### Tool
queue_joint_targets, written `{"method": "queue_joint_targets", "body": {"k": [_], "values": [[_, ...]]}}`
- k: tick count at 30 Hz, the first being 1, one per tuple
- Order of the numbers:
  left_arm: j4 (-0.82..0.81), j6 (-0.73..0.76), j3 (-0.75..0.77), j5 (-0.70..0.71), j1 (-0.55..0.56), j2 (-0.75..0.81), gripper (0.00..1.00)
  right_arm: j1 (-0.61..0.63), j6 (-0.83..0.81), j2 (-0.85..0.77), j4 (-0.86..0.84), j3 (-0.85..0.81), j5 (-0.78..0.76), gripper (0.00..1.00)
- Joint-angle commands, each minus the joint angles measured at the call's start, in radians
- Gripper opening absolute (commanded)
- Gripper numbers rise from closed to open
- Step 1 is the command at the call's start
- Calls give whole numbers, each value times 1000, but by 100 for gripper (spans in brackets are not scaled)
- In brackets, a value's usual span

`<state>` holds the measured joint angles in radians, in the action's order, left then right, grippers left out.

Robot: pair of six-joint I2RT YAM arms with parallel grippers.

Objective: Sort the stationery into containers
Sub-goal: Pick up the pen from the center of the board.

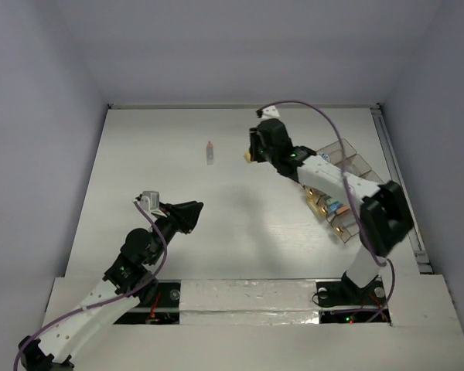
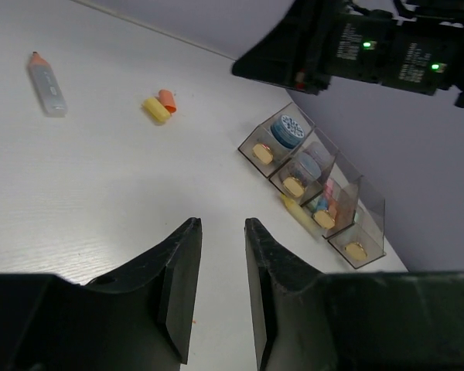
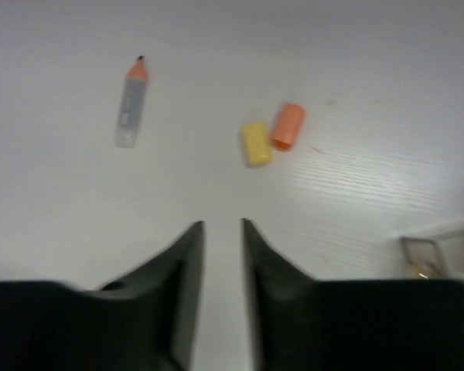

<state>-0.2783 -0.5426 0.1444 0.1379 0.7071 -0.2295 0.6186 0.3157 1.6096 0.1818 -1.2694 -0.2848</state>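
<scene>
A clear pen with an orange tip [image 1: 209, 151] lies on the white table at the far middle. A yellow eraser [image 3: 255, 144] and an orange eraser [image 3: 287, 125] lie side by side just ahead of my right gripper [image 3: 222, 224], which hovers open with nothing between its fingers. The smoky-brown organiser tray [image 2: 348, 202] stands at the right, holding a blue-white tub [image 2: 287, 129], a purple tub [image 2: 305, 165] and small coloured items. My left gripper [image 2: 222, 224] is open and empty over the near-left table [image 1: 189, 212], far from the pen [image 2: 46, 85] and erasers [image 2: 155, 110].
The right arm [image 1: 332, 182] stretches over the organiser tray [image 1: 348, 166] and hides part of it from above. A yellow stick-like item [image 2: 298, 210] lies on the table against the tray's front. Grey walls enclose the table on three sides.
</scene>
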Motion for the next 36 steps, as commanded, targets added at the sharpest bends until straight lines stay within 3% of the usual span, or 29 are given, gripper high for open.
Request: {"method": "queue_joint_targets", "body": {"k": [1, 4, 6, 16, 22, 24, 26, 28, 32, 34, 36], "values": [[-18, -25, 17, 51, 6, -16, 25, 72, -81, 177, -68, -172, 4, 41], [5, -46, 47, 86, 6, -45, 24, 92, -87, 360, -61, -330, 29, 70], [19, -59, 67, 100, 6, -63, 24, 101, -86, 477, -41, -447, 45, 75], [77, -76, 80, 209, 6, -106, 28, 128, -81, 809, 19, -790, 107, 77], [105, -54, 100, 238, 6, -116, 28, 138, -76, 964, 156, -982, 73, 77], [94, -57, 90, 224, 6, -123, 29, 138, -70, 1010, 191, -1030, 61, 73], [96, -62, 86, 220, 6, -126, 29, 138, -60, 1027, 209, -1029, 39, 60], [97, -63, 83, 218, 6, -129, 30, 138, -53, 1017, 193, -986, 29, 37], [93, -63, 87, 207, 6, -136, 32, 147, -26, 923, 49, -781, 1, 8], [87, -63, 93, 195, 6, -149, 31, 147, -15, 836, -22, -626, -2, 0], [67, -68, 99, 186, 6, -174, 31, 147, -1, 761, -170, -500, 7, 0]]}}
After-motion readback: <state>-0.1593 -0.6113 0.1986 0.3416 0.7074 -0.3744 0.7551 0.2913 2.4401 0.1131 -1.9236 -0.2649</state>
